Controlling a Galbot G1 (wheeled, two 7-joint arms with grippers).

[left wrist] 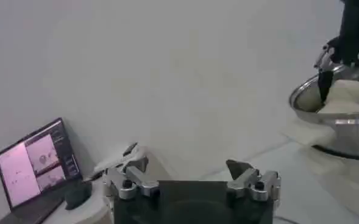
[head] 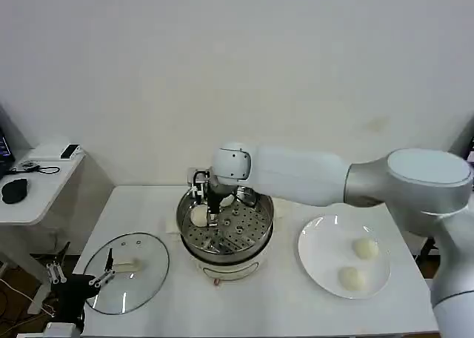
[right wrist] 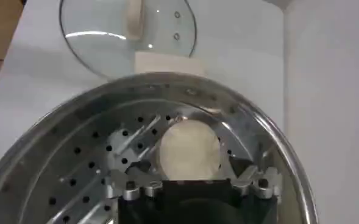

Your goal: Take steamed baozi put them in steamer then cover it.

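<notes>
Right gripper (head: 212,218) inside steamer (head: 261,238), fingers spread, bun (right wrist: 189,150) resting on tray between them. We'd lift straight up, avoid nudging bun. Two buns (head: 365,248) wait on plate (head: 315,256). Lid (head: 124,271) lies left; left gripper (head: 80,277) open, idle beside it.

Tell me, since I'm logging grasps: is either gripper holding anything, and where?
Nothing is held. The right gripper is open over the steamer, a baozi lying on the tray between its fingers. The left gripper is open, parked beside the cover.
</notes>
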